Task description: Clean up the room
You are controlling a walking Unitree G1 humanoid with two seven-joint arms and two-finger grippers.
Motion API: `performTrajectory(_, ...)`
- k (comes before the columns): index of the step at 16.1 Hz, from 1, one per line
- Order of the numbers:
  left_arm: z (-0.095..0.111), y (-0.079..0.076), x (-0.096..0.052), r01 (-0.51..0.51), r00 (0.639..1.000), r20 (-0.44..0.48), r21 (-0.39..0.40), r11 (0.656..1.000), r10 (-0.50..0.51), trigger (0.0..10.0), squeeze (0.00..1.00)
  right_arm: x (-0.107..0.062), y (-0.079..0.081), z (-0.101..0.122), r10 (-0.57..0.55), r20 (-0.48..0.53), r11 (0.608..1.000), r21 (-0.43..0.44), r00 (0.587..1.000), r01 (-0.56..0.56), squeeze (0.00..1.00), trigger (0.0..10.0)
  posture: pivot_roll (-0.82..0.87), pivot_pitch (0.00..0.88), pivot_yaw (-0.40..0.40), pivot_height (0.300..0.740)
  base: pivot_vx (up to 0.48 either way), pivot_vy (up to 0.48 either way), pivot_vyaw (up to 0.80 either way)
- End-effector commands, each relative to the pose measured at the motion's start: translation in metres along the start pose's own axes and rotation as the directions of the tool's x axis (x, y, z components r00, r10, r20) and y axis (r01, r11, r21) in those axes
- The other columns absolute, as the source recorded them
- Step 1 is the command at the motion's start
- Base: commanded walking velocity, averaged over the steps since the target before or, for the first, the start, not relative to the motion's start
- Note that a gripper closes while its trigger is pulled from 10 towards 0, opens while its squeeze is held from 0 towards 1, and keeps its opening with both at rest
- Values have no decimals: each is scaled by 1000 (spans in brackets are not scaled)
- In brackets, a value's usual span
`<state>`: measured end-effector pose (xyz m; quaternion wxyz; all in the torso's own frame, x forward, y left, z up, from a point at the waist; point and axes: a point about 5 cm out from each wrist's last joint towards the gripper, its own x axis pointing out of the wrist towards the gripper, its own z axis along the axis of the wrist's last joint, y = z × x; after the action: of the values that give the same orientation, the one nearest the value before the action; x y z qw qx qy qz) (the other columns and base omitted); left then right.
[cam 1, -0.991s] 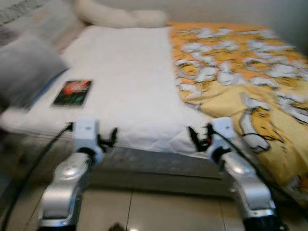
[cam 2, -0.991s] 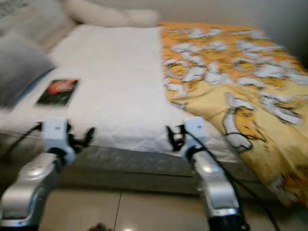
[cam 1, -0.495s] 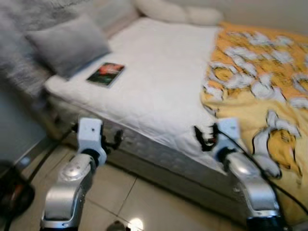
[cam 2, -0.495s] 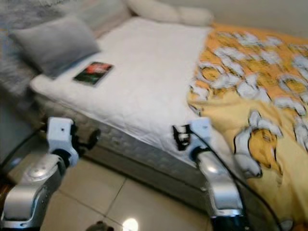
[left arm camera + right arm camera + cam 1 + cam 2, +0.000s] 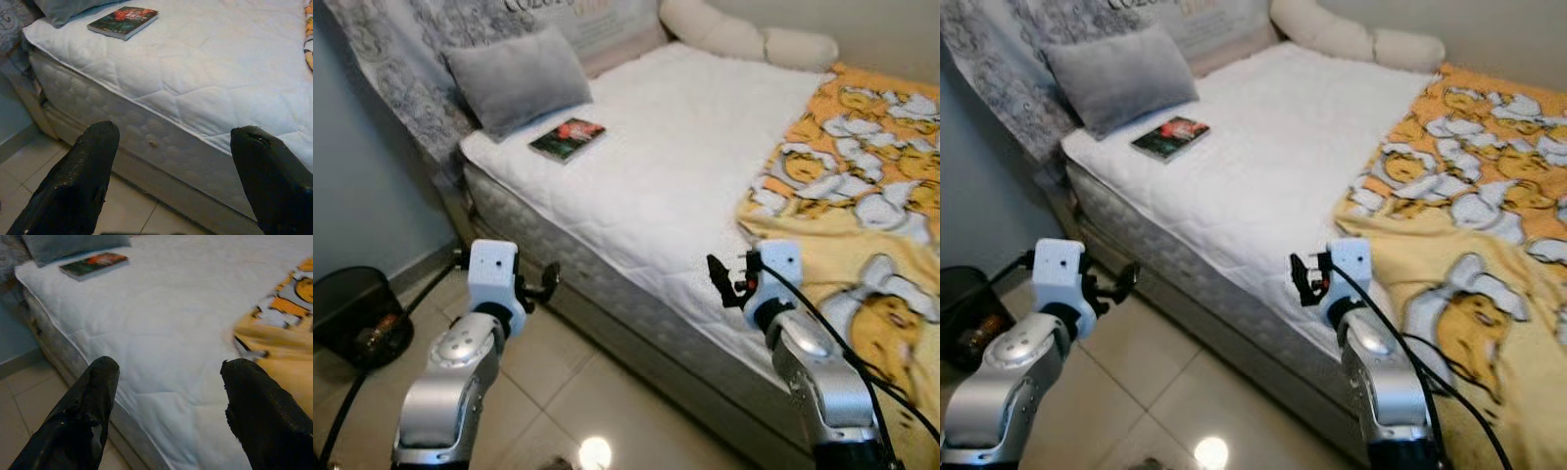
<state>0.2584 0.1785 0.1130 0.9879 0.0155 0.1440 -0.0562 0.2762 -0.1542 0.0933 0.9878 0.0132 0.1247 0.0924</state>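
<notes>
A dark book (image 5: pixel 568 138) with a red cover picture lies on the white mattress (image 5: pixel 685 176), near its head corner and just in front of a grey pillow (image 5: pixel 521 76). A yellow blanket (image 5: pixel 862 186) with a duck pattern covers the right side of the bed. My left gripper (image 5: pixel 549 279) is held over the floor beside the bed's edge, open and empty. My right gripper (image 5: pixel 716 278) hovers at the mattress edge close to the blanket's hem, open and empty too. The left wrist view shows the book (image 5: pixel 123 21) well beyond the fingers.
A black mesh waste bin (image 5: pixel 354 315) with some rubbish in it stands on the tiled floor at the left, by the grey wall. A long cream bolster (image 5: pixel 744 37) lies at the head of the bed. Cables trail from both arms.
The whole picture has shifted: the camera has swung so the bed's left corner, the floor and the bin have come into sight. Both arms keep the same pose, fingers still open.
</notes>
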Motion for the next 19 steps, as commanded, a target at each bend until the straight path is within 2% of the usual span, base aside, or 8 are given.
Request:
performTrajectory(1,-4,10,-2,-32,999,-17,30,999,32,10000,357,0,5,1,18,0,1000,0,1000,-18,0,10000,-63,0,0,740,0,-334,0)
performTrajectory(5,-8,16,-5,-47,998,-28,63,997,49,10000,357,-1,4,-1,19,-4,1000,-11,1000,-19,0,10000,-59,0,-2,740,0,-316,0)
performTrajectory(8,-3,20,-8,-57,998,-15,66,996,58,10000,357,-5,3,-10,-4,-26,1000,23,1000,4,0,10000,-51,0,4,740,0,-301,0)
performTrajectory(11,-13,17,-11,-37,998,-41,58,998,39,10000,357,-6,3,-10,-6,-22,1000,14,1000,7,0,10000,-61,0,5,740,0,-299,0)
performTrajectory(14,-13,13,-12,-40,998,-38,50,998,42,10000,357,-7,-1,-12,-15,-32,1000,18,999,15,0,10000,-43,0,-11,740,0,-300,0)
performTrajectory(16,-13,14,-13,-33,998,-43,41,999,35,10000,357,-5,6,-12,24,-46,999,34,999,-22,0,10000,-44,0,-19,740,0,-298,0)
performTrajectory(19,-13,14,-14,-41,998,-37,44,998,42,10000,357,-4,2,-13,18,-47,999,42,999,-16,0,10000,-42,0,-25,740,0,-298,0)
